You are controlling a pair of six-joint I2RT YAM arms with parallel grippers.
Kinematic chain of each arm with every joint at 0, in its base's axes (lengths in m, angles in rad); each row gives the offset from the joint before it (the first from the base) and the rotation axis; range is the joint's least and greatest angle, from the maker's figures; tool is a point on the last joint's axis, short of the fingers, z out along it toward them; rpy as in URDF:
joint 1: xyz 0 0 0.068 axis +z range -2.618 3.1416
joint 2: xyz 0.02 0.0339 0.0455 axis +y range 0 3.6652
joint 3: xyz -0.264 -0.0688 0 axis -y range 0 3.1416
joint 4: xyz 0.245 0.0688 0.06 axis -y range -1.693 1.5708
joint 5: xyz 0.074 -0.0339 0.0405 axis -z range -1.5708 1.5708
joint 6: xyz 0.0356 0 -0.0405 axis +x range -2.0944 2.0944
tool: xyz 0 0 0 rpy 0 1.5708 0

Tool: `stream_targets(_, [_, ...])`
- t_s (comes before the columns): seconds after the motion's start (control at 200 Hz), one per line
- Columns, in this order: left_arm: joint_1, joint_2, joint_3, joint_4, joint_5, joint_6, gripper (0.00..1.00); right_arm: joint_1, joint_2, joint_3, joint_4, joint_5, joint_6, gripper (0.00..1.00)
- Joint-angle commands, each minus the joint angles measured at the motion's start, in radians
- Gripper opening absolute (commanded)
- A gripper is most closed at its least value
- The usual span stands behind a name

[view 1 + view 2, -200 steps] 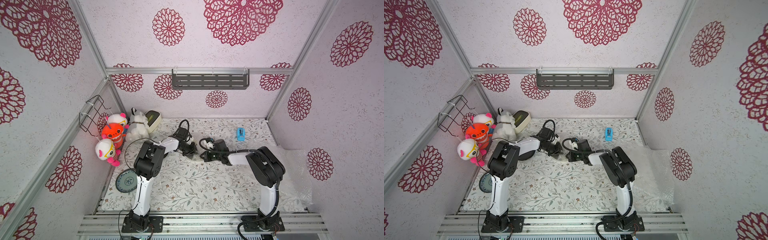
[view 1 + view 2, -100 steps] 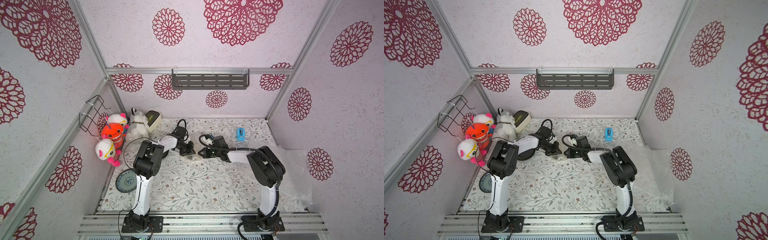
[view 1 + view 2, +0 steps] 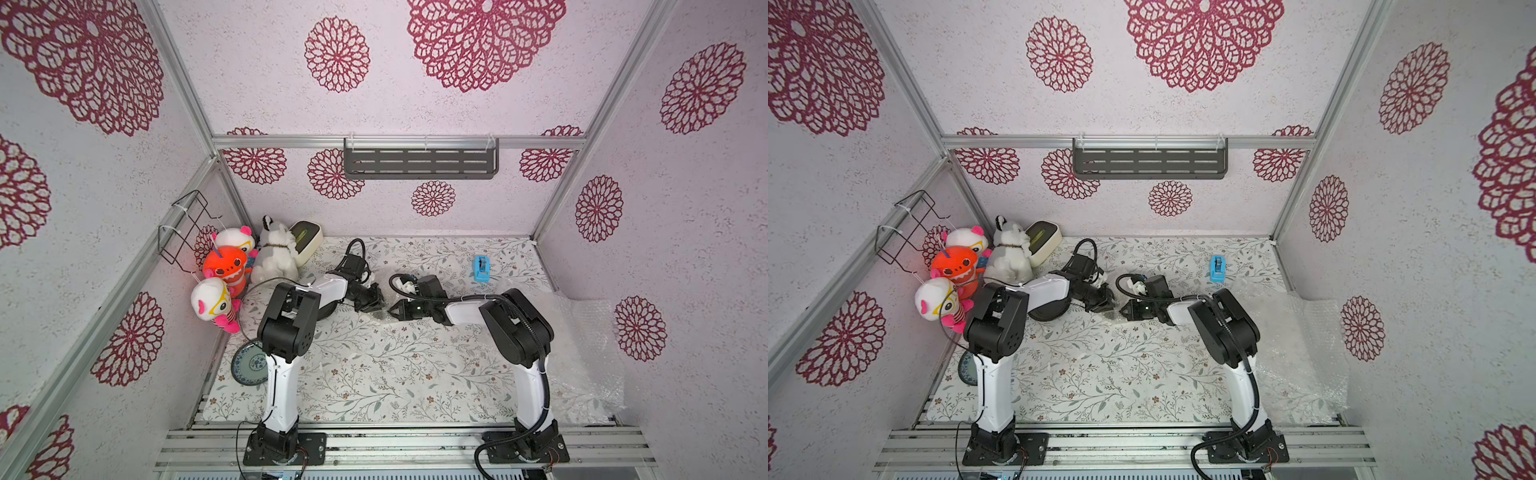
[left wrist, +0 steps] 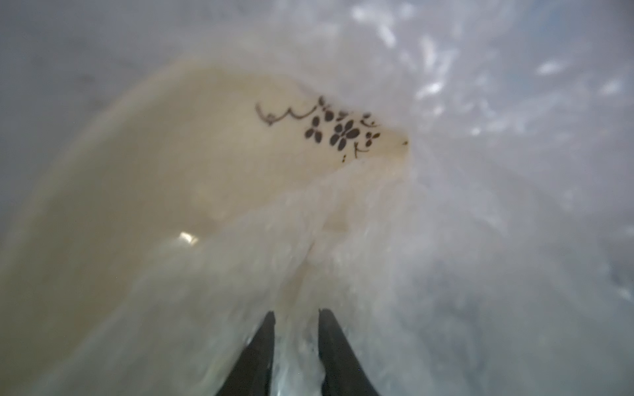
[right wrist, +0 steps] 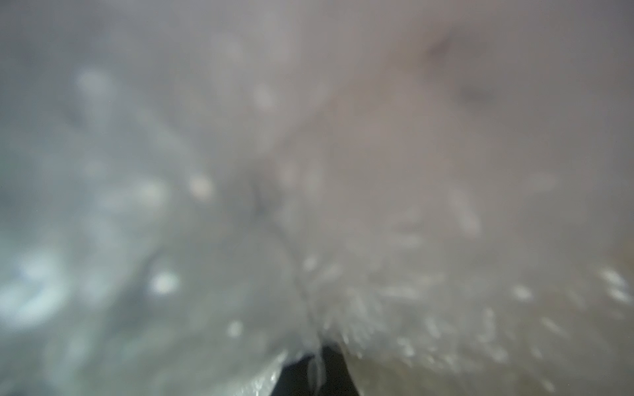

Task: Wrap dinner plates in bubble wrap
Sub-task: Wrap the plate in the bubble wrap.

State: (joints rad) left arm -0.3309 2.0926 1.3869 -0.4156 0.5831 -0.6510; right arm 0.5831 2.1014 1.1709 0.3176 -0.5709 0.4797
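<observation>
In both top views the left gripper (image 3: 371, 302) and right gripper (image 3: 1126, 311) stood nose to nose near the back of the worktop (image 3: 374, 374). A small crumpled bundle of bubble wrap (image 3: 380, 317) lay between them. The black plate (image 3: 1050, 309) lay just beside, partly under the left arm. The teal plate (image 3: 248, 365) sat well apart at the near left edge. Both looked bare, and the spare sheets (image 3: 582, 345) lay by the right wall. With the two grippers so close, either could knock the other or shove the bundle against the black plate.

From the left wrist, the cream plate (image 4: 192, 161) showed part of its face and floral marks uncovered, with wrap heaped over the rest. The left gripper's jaws stood a little apart with wrap in the gap. Whether they pinched it or merely straddled it I could not tell. If it was loose, the springy fold would likely fall open and uncover more of the plate.

From the right wrist nearly all was blur, but the right gripper showed shut on a thin film of the wrap. A pull from there could slide the slick plate out of its half-made cover, or tear the film. Nothing looked taped, and the tape dispenser (image 3: 481, 268) sat well apart.
</observation>
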Motion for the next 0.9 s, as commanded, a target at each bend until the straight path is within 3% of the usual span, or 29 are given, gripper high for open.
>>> stream_targets(0.0, [0.055,-0.181,-0.091,0.099,0.075,-0.006,0.33,0.014,0.035,-0.045,-0.146,0.067,-0.003,0.0])
stream_targets(0.16, [0.062,-0.296,-0.238,0.366,0.178,-0.075,0.62,0.014,0.038,-0.036,-0.121,0.054,0.019,0.0])
stream_targets(0.17, [0.06,-0.296,-0.241,0.375,0.178,-0.076,0.82,0.014,0.038,-0.035,-0.121,0.054,0.02,0.0])
stream_targets(0.18, [0.056,-0.297,-0.243,0.384,0.178,-0.077,0.94,0.015,0.038,-0.035,-0.119,0.053,0.021,0.0])
stream_targets(0.195, [0.053,-0.295,-0.244,0.392,0.174,-0.076,1.0,0.015,0.039,-0.034,-0.12,0.052,0.023,0.0])
stream_targets(0.37, [-0.011,-0.228,-0.176,0.372,0.116,-0.003,0.98,0.015,0.036,-0.031,-0.111,0.043,0.032,0.0])
stream_targets(0.465, [-0.022,-0.166,-0.104,0.281,0.006,0.01,1.0,0.015,0.031,-0.034,-0.103,0.037,0.038,0.0])
stream_targets(0.545, [-0.015,-0.111,-0.072,0.253,-0.059,-0.023,0.85,0.015,0.021,-0.04,-0.09,0.036,0.047,0.0])
stream_targets(0.63, [-0.015,-0.072,-0.075,0.29,-0.052,-0.069,0.71,0.017,0.01,-0.048,-0.065,0.029,0.061,0.0])
stream_targets(0.741, [-0.016,-0.059,-0.09,0.29,-0.056,-0.1,0.25,0.017,-0.004,-0.061,-0.027,0.013,0.074,0.0])
stream_targets(0.791, [-0.015,-0.072,-0.116,0.269,-0.1,-0.105,0.08,0.017,-0.02,-0.07,-0.009,0.009,0.078,0.0])
stream_targets(0.826, [-0.013,-0.084,-0.138,0.255,-0.138,-0.109,0.0,0.017,-0.036,-0.077,0.004,0.002,0.078,0.03])
stream_targets(0.896, [-0.007,-0.089,-0.183,0.221,-0.208,-0.111,0.0,0.015,-0.083,-0.092,0.035,-0.025,0.053,0.2])
